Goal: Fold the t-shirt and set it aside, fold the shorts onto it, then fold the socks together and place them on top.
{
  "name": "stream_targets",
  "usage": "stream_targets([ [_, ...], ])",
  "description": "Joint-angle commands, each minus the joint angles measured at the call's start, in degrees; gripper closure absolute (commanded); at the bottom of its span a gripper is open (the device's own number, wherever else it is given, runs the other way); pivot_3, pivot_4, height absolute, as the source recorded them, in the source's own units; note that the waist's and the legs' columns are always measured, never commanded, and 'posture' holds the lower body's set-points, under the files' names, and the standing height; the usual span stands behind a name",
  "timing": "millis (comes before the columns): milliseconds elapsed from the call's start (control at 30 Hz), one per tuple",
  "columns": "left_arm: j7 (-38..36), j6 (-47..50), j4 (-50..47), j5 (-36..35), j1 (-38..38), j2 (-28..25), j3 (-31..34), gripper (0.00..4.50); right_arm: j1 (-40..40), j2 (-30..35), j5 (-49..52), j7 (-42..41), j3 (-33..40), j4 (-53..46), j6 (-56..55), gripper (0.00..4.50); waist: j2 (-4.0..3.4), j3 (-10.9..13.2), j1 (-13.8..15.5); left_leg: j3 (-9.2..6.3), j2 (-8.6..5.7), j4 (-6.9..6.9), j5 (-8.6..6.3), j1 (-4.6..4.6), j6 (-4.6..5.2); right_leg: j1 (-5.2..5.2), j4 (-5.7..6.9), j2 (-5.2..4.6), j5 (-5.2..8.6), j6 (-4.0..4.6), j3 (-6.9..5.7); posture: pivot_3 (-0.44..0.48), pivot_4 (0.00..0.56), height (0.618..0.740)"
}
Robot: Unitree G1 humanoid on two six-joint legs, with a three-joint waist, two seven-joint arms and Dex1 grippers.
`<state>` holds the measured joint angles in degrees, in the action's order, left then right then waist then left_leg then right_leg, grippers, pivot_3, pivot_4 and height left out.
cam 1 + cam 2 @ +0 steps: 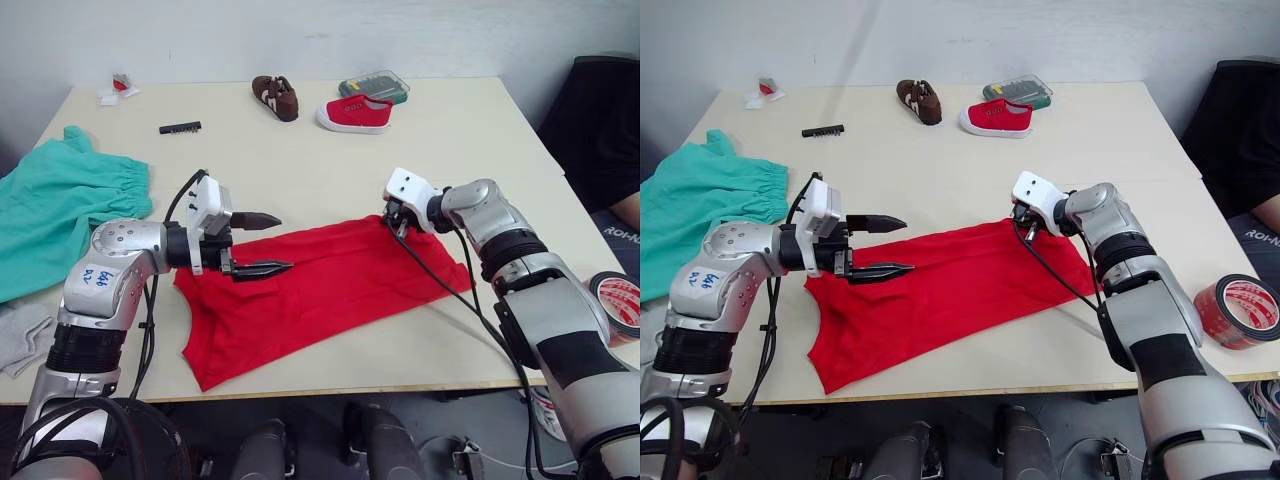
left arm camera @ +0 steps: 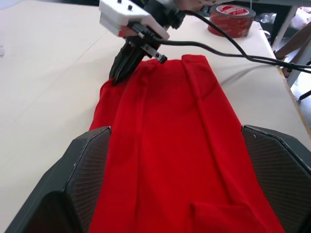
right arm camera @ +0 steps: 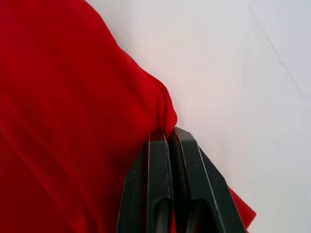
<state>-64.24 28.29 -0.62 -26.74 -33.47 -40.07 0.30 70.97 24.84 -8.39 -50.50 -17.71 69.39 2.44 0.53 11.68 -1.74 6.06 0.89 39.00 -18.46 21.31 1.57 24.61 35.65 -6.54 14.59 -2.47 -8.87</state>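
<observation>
The red t-shirt (image 1: 330, 285) lies spread across the middle of the table, part folded lengthwise. My right gripper (image 1: 396, 226) is shut on a pinch of its far edge near the right end; the bunched fabric (image 3: 163, 114) sits at the closed fingertips. My left gripper (image 1: 262, 244) hovers open just above the t-shirt's left end, its two fingers (image 2: 87, 179) wide apart over the cloth with nothing between them. The teal-green shorts (image 1: 60, 205) lie crumpled at the table's left edge. A light grey sock (image 1: 22, 338) lies at the near left corner.
At the far side stand a brown shoe (image 1: 275, 97), a red canvas shoe (image 1: 355, 112) and a green case (image 1: 373, 88). A black bit strip (image 1: 180, 127) lies far left. A red tape roll (image 1: 1238, 310) sits at the near right edge. A person (image 1: 600, 130) sits to the right.
</observation>
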Motion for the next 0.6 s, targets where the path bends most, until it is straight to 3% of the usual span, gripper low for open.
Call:
stream_targets([
  [33, -3.0, 0.0, 2.4, -0.4, -2.5, -1.3, 0.0, 0.00, 1.3, 1.4, 1.5, 1.8, 4.2, -1.1, 0.4, 3.16, -0.02, 0.0, 0.1, -0.02, 0.00, 0.00, 0.00, 0.01, 0.00, 0.00, 0.01, 0.00, 0.00, 0.00, -0.01, 0.000, 0.150, 0.740],
  [100, -4.4, -2.3, 6.7, 1.7, -4.2, -1.6, -1.0, 0.00, 0.4, 2.8, 2.9, 1.2, 6.7, -5.1, 2.4, 2.48, -0.05, 0.0, 0.1, -0.03, 0.00, 0.00, 0.01, 0.06, 0.01, 0.03, 0.00, 0.00, 0.00, 0.00, -0.03, 0.000, 0.150, 0.740],
  [167, -5.6, -5.9, 14.0, 4.8, -7.2, -1.6, -2.2, 0.00, -3.3, 5.2, 6.0, -0.1, 10.3, -15.8, 9.7, 1.76, -0.07, 0.0, 0.3, -0.06, 0.00, 0.02, 0.02, 0.12, 0.02, 0.05, -0.02, 0.00, 0.00, 0.00, -0.07, 0.000, 0.150, 0.740],
  [267, -7.2, -12.3, 26.0, 9.3, -12.4, -1.2, -3.8, 0.00, -16.5, 9.8, 12.2, -0.2, 16.9, -46.2, 31.2, 0.77, -0.07, 0.0, 1.0, -0.18, 0.00, 0.00, 0.01, 0.18, 0.03, 0.05, -0.09, 0.01, 0.00, 0.00, -0.16, 0.000, 0.150, 0.740],
  [333, -7.6, -18.5, 37.7, 13.8, -18.3, -0.3, -5.7, 0.00, -28.6, 12.9, 18.3, 1.4, 25.1, -72.0, 53.5, 0.04, -0.07, 0.0, 1.7, -0.29, 0.00, -0.03, -0.01, 0.30, 0.02, 0.08, -0.17, 0.04, 0.01, 0.01, -0.22, 0.000, 0.150, 0.740],
  [467, -8.2, -27.7, 54.5, 20.5, -25.7, 0.8, -8.5, 0.00, -42.6, 12.2, 23.1, 5.8, 37.9, -99.9, 82.7, 0.04, -0.09, 0.0, 2.6, -0.35, -0.08, 0.18, -0.01, 1.12, 0.08, 0.86, -0.06, 0.07, -0.01, -0.01, -0.27, 0.000, 0.150, 0.740],
  [600, -8.2, -33.2, 62.9, 24.6, -28.7, 2.0, -9.3, 0.00, -52.0, 7.9, 24.8, 10.7, 44.5, -110.7, 90.0, 0.04, 0.02, 0.0, 2.4, -0.15, -0.10, 0.18, -0.03, 1.04, 0.25, 0.87, -0.08, 0.07, -0.11, -0.07, -0.15, 0.000, 0.150, 0.740],
])
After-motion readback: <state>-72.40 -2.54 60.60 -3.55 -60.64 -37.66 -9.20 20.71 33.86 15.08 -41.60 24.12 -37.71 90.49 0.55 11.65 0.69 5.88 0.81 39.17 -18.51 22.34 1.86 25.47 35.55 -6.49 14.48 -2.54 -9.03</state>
